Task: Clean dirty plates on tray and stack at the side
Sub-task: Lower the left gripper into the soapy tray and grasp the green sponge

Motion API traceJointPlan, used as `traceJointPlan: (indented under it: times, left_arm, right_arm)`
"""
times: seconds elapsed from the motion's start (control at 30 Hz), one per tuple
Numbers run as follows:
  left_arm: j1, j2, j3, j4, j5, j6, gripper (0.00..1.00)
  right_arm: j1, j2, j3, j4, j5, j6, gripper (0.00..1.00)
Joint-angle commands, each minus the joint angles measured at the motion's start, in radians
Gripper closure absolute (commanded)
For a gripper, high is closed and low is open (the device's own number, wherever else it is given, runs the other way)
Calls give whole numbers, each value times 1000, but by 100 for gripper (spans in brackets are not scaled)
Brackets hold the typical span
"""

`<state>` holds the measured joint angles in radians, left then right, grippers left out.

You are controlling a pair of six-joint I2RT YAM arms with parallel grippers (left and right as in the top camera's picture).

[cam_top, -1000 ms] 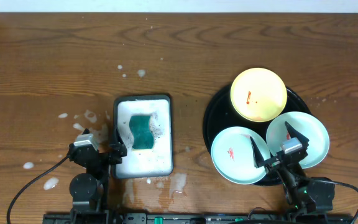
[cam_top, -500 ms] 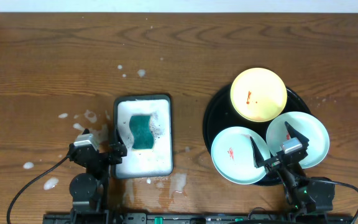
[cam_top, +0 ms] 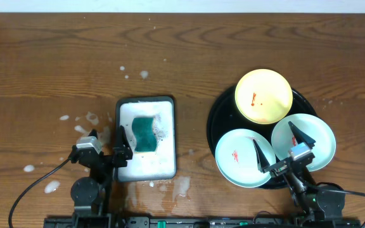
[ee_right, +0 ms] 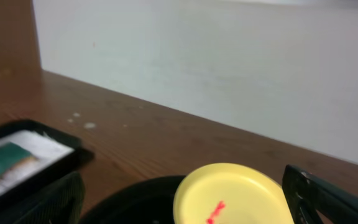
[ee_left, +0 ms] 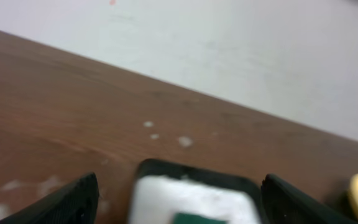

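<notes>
Three dirty plates (cam_top: 263,95) unmoved | left tool (cam_top: 106,140) — right tool (cam_top: 272,135) shifted slightly

We find wide bare room on the brown wooden table (cam_top: 56,57) along its far side, and a lane between the white rectangular black-rimmed sponge tray (cam_top: 146,99) and the large round black tray (cam_top: 211,126). On the black tray, the pale yellow round plate (cam_top: 263,96), the left mint-green plate (cam_top: 239,158) and the right mint-green plate (cam_top: 312,136) crowd close, leaving only slivers between them.
</notes>
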<state>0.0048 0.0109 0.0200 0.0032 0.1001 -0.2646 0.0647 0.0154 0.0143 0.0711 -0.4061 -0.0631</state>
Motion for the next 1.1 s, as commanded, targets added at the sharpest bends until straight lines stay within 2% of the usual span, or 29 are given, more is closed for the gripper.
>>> traceJointPlan:
  times: [0.0, 0.1, 0.17, 0.27, 0.37, 0.43, 0.53, 0.6, 0.67, 0.73, 0.77, 0.8, 0.9, 1.0, 1.07]
  left_arm:
    - [2, 9, 63, 10, 68, -60, 16]
    - [2, 87, 182, -22, 69, -60, 16]
    - [2, 176, 294, -109, 69, -59, 16]
    - [2, 374, 516, -320, 83, -58, 16]
    - [2, 638, 784, -564, 140, -58, 16]
    - [2, 760, 902, -681, 147, -58, 16]
    - [2, 913, 1036, -839, 148, -41, 16]
    - [2, 990, 1078, -914, 167, -41, 16]
    - [2, 1046, 1075, -939, 274, -51, 16]
    - [-5, 1091, 1065, -958, 315, -47, 16]
    - [-17, 1121, 1059, -977, 309, -46, 16]
    - [-26, 1145, 1052, -989, 291, -44, 17]
    - [-78, 1233, 1012, -996, 202, -57, 24]
    - [-143, 1347, 972, -970, 80, -120, 28]
    - [-169, 1411, 947, -918, 73, -127, 32]
  right_arm:
    - [-5, 31, 94, -60, -10, 166, 1]
    - [-5, 150, 241, -206, -13, 178, 1]
    - [-5, 257, 349, -295, -13, 171, 1]
    - [-5, 490, 567, -452, -24, 171, 1]
    - [-5, 766, 849, -682, -66, 171, 1]
    - [-5, 913, 999, -803, -70, 170, 1]
    - [-5, 1066, 1132, -884, -70, 153, 1]
    - [-5, 1149, 1185, -927, -116, 185, 1]
    - [-5, 1206, 1205, -924, -127, 183, 1]
    - [-5, 1241, 1206, -935, -134, 190, 1]
    - [-5, 1256, 1206, -956, -137, 190, 1]
    - [-3, 1267, 1205, -978, -136, 189, 5]
    - [16, 1281, 1197, -1046, -93, 189, 12]
    - [43, 1281, 1192, -1149, -16, 188, 14]
    - [54, 1281, 1180, -1204, -9, 166, 13]
